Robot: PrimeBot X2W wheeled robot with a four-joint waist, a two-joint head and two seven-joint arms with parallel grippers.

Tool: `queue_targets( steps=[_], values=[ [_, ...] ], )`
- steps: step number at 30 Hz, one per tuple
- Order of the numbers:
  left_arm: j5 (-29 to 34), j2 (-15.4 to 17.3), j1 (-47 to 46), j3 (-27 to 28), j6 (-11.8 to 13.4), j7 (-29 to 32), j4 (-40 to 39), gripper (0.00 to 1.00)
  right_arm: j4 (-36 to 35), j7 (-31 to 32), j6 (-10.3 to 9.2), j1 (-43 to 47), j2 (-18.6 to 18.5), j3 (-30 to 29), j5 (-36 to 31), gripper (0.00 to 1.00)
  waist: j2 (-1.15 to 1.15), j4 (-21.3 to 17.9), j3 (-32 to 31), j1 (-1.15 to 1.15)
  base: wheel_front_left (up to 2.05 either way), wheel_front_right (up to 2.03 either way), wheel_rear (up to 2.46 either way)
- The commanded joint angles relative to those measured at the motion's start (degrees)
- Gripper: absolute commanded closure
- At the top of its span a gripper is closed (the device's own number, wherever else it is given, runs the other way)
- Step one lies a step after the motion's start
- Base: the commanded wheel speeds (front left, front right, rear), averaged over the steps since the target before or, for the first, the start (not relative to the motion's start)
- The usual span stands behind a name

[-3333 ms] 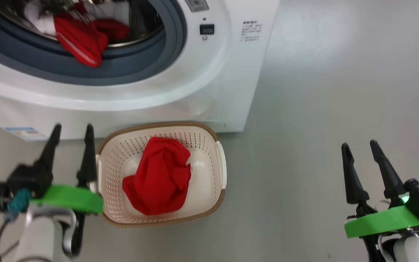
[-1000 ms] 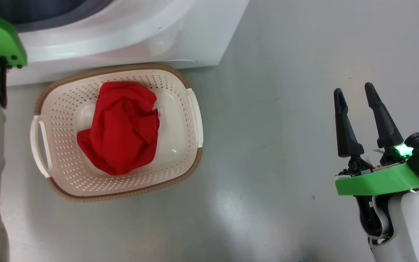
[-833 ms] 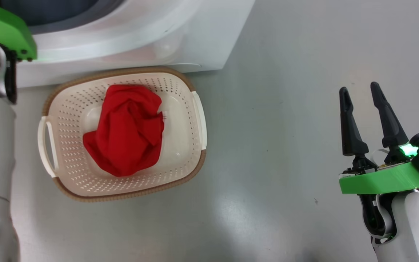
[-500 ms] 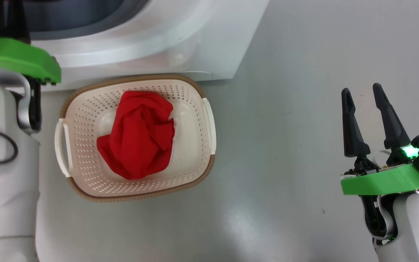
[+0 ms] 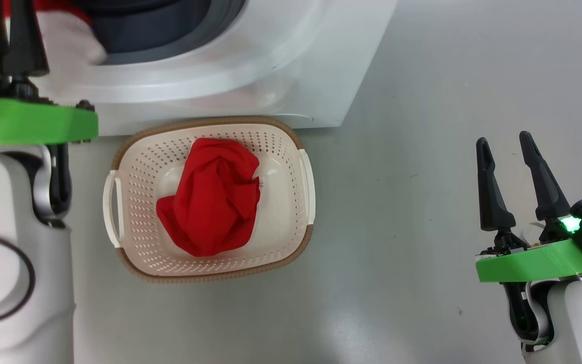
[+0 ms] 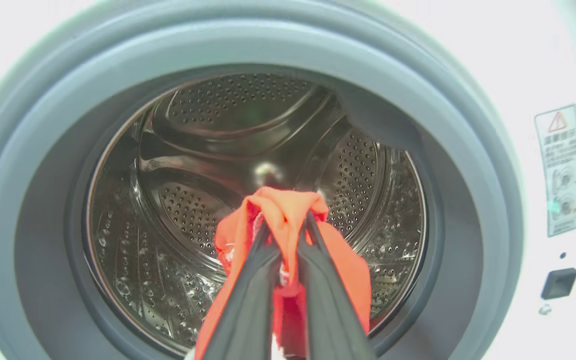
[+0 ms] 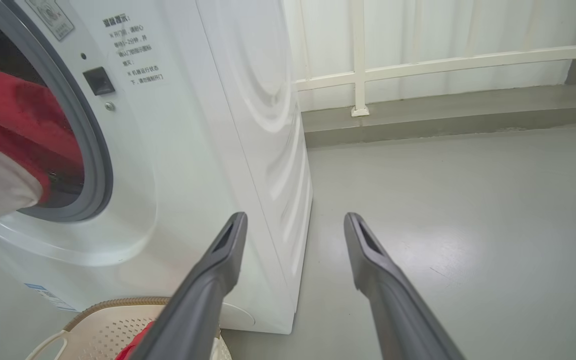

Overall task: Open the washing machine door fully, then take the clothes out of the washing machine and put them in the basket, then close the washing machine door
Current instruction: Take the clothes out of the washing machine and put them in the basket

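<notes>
Grey floor [image 5: 422, 202] spreads beneath our washing machine [image 5: 271, 60]; the basket [image 5: 205, 277] before it holds one red garment [image 5: 210, 202]. Our left gripper [image 6: 288, 220] is clamped on a second red garment [image 6: 343, 260] at the machine's opening; our right gripper [image 5: 503, 139] stands wide open, empty.

Head camera looks down on the basket [image 5: 137, 212]; both wrist cameras face the washing machine [image 7: 193, 150].
</notes>
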Motion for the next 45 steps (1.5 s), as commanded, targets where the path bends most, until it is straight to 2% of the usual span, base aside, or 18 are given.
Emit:
queue_targets(
  steps=[1,15,21,29,35,45],
  values=[
    [0.77,1.71,1.47,1.66,-0.56,-0.31,-2.75,1.00,-1.28,-0.37,0.37,1.62,0.10,1.21,-0.54,0.00,0.00,0.11,-0.23,0.00,0.00,0.00,0.00],
    [1.38,-1.01,8.96,2.86,-1.78,-0.31,-23.38,1.00,-1.21,-0.37,0.37,2.65,0.10,1.48,-0.44,0.00,0.00,0.13,-1.43,0.00,0.00,0.00,0.00],
    [1.38,-1.67,11.63,2.24,-1.94,-0.31,-27.80,1.00,-1.23,-0.37,0.37,2.82,0.10,1.59,-0.49,0.00,0.00,0.29,-1.47,0.00,0.00,0.00,0.00],
    [0.37,-2.04,16.48,0.31,-2.24,-0.31,-20.54,1.00,-1.28,-0.37,0.37,2.48,0.11,1.99,-0.29,0.00,0.00,-0.08,-0.63,0.00,0.00,0.00,0.00],
    [-0.61,-2.29,19.37,-1.75,-2.42,-0.31,-9.35,1.00,-1.85,-0.37,0.37,1.60,0.11,1.85,-0.29,0.00,0.00,-0.32,2.22,0.00,0.00,0.00,0.00],
    [-0.33,-2.38,15.74,-3.40,-2.56,-0.31,6.60,1.00,-2.71,-0.37,0.37,-0.49,0.11,1.66,-0.39,0.00,0.00,-0.87,7.23,0.00,0.00,0.00,0.00]
  ],
)
